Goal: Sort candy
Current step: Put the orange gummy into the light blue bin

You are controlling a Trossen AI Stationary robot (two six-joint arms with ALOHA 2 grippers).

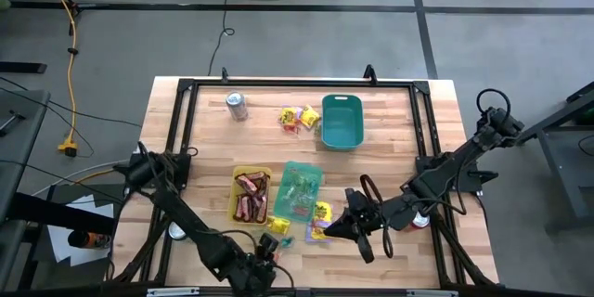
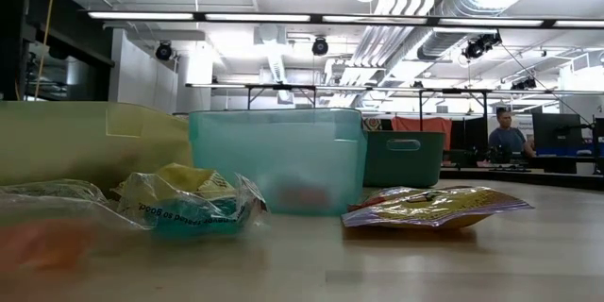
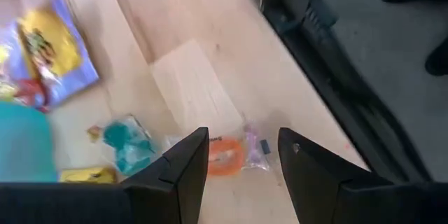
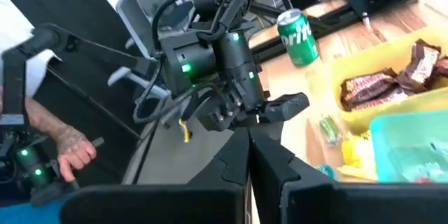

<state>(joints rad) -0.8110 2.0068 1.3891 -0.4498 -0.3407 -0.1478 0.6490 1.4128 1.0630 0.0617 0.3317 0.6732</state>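
The candy is spread over the near half of the table. Dark red-brown bars (image 1: 251, 195) lie in the yellow tray (image 1: 236, 178); small pale pieces (image 1: 299, 197) lie in the light teal tray (image 1: 302, 169) just beside it. A bright yellow packet (image 1: 321, 211) rests on the wood at the teal tray's near corner, and a second yellow packet (image 1: 277, 225) lies at the yellow tray's near end, with tiny pieces (image 1: 286, 239) just beyond it. A further cluster of yellow and red sweets (image 1: 299, 118) sits beside the dark teal bin (image 1: 342, 121) at the far side, well apart from the rest. In the left wrist view an orange-wrapped piece (image 3: 225, 159) lies on the wood between the fingers, a green-blue piece (image 3: 126, 140) near it.

The left gripper (image 1: 264, 262) hangs at the table's near edge, its fingers (image 3: 183, 175) standing apart with nothing clamped; whether they touch the orange piece cannot be told. The right gripper (image 1: 327, 231) hangs high just beside the yellow packet, its fingers (image 4: 276, 161) pressed together with nothing between them.

A silver can (image 1: 237, 105) stands at the far left of the table. A green can (image 4: 297, 37) shows beyond the yellow tray in the right wrist view. A person's hand (image 4: 75, 155) shows off the table.
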